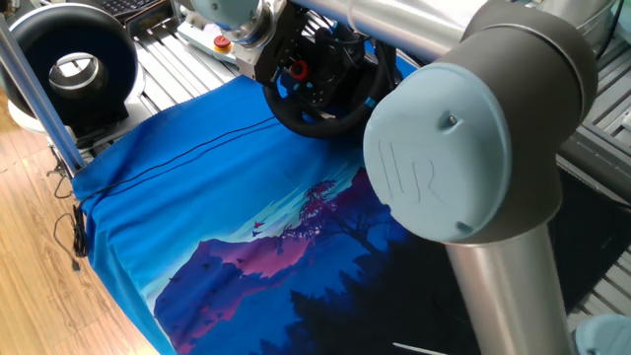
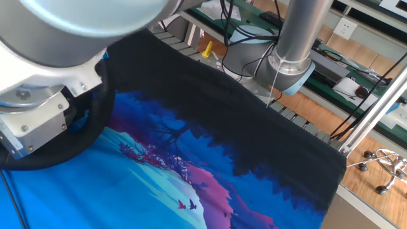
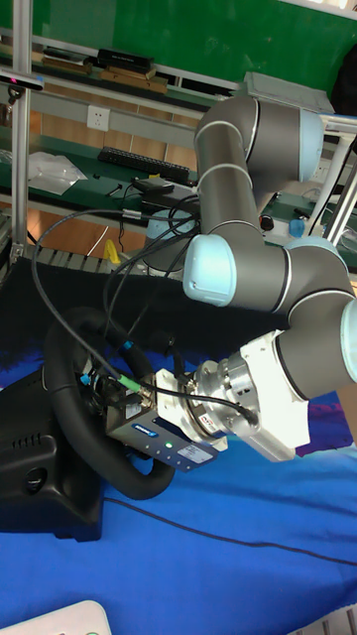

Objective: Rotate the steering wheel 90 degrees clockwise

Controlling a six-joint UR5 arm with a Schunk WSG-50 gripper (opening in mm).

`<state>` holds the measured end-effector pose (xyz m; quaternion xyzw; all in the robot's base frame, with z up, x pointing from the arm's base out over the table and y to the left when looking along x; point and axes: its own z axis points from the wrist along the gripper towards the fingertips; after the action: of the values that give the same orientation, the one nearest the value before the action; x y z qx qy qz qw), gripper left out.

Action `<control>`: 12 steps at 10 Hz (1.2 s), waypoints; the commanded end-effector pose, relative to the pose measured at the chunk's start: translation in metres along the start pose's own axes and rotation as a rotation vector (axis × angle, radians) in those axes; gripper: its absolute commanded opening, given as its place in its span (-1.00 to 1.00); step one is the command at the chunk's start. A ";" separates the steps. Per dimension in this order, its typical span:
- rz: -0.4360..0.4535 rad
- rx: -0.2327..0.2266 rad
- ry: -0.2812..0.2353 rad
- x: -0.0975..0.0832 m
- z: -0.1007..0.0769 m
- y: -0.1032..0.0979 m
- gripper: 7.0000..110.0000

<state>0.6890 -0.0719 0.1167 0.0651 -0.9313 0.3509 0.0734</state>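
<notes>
Where the fingers [image 3: 111, 389] reach inside the steering wheel [image 3: 69, 417], I cannot tell their state.

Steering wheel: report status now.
Gripper at the steering wheel hub, fingers hidden, grip unconfirmed. Wheel upright on its base at the blue cloth edge. Nothing seen blocking the turn.

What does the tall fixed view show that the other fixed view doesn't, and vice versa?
Only the tall view: the tool reaching in at the steering wheel hub, the wheel's black base, and a keyboard on the bench behind. Whether the tool is shut can't be told.
Only the other view: the arm's base column and a chair base on the floor.
Both: the wheel rim, the arm's wrist, the blue cloth.
</notes>
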 end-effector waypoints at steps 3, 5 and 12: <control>-0.015 -0.033 -0.028 -0.001 -0.005 0.004 -1.00; -0.001 -0.050 -0.032 -0.001 -0.006 0.008 -1.00; -0.025 -0.062 -0.075 -0.020 0.001 -0.004 -1.00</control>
<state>0.6979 -0.0697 0.1181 0.0792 -0.9391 0.3303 0.0526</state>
